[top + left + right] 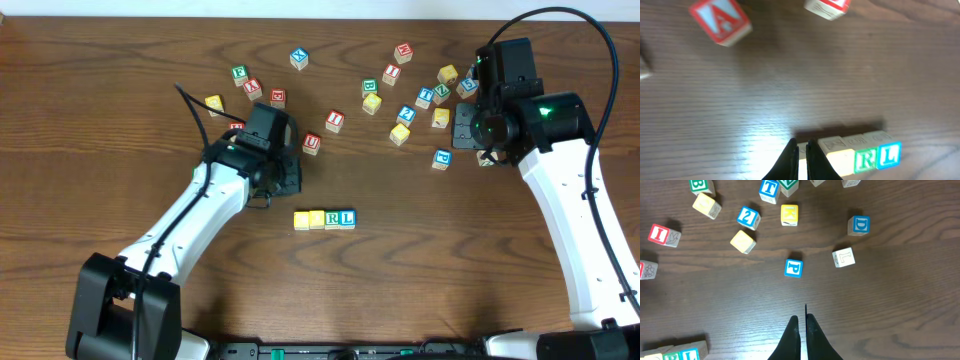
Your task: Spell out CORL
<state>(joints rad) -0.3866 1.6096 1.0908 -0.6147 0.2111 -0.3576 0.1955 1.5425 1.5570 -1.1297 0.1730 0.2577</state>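
Overhead view: A row of four cubes (pixel 325 218) lies on the table (pixel 100 100), centre front, faces touching. From left to right it holds two yellow-topped cubes (pixel 302 218), then the R cube (pixel 332 218), then the L cube (pixel 347 217). The letters on the yellow pair cannot be read at this size, so they are probably C and O, unconfirmed. The loose cubes (pixel 400 100) are scattered well apart from the row, toward the far edge.

Left wrist view: The left gripper (pixel 800 145) has its fingers drawn together, with nothing between them. The row sits just beside the tips, to their right, with the green R and blue L legible. A red A cube (pixel 720 20) lies far off.

Right wrist view: The right gripper (pixel 801 317) is likewise closed and empty, over bare wood. A blue P cube (pixel 793 267) is ahead of it. The row shows only at the lower left corner.

Handling assessment: The cubes are judged to be light, rigid wood with flat, smooth faces, and not fragile. Within the row only the front and back faces are free, so any grip should be taken there, squarely. A stray nudge would likely shift the neighbouring cubes.
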